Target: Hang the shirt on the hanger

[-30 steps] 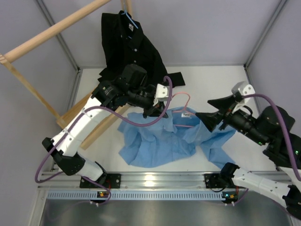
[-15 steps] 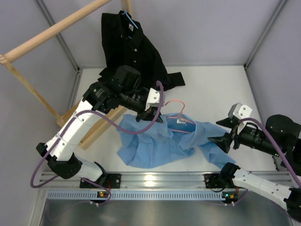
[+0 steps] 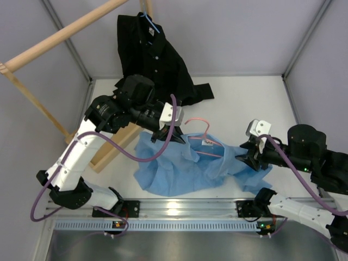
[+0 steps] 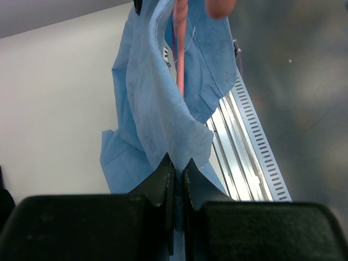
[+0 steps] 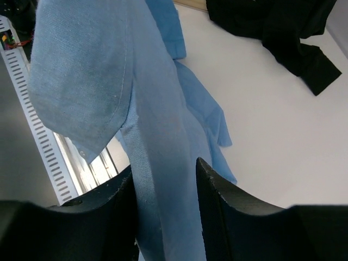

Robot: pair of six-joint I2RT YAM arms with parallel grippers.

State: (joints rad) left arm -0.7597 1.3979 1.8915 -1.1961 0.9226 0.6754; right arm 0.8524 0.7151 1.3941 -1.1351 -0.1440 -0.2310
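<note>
The light blue shirt (image 3: 179, 168) lies crumpled on the white table, its collar end lifted. The pink hanger (image 3: 209, 145) sits in the collar area with its hook (image 3: 202, 120) pointing away from me. My left gripper (image 3: 173, 138) is shut on a fold of the shirt (image 4: 157, 109), with the pink wire (image 4: 179, 65) just beyond my fingertips (image 4: 176, 163). My right gripper (image 3: 242, 154) is at the shirt's right side. Its jaws stand partly apart (image 5: 164, 174), with a smooth band of shirt (image 5: 157, 136) running between them.
A black shirt (image 3: 155, 54) hangs on a blue hanger (image 3: 149, 19) from a wooden rail (image 3: 65, 35) at the back left, and its sleeve (image 3: 204, 91) rests on the table. The rack's wooden foot (image 3: 117, 144) lies left of the blue shirt. A metal rail (image 3: 179, 209) runs along the near edge.
My left gripper moved left, drawing the collar and hanger with it. My right gripper drew back from the hanger, swung down to the right, then came in on the shirt's right edge.
</note>
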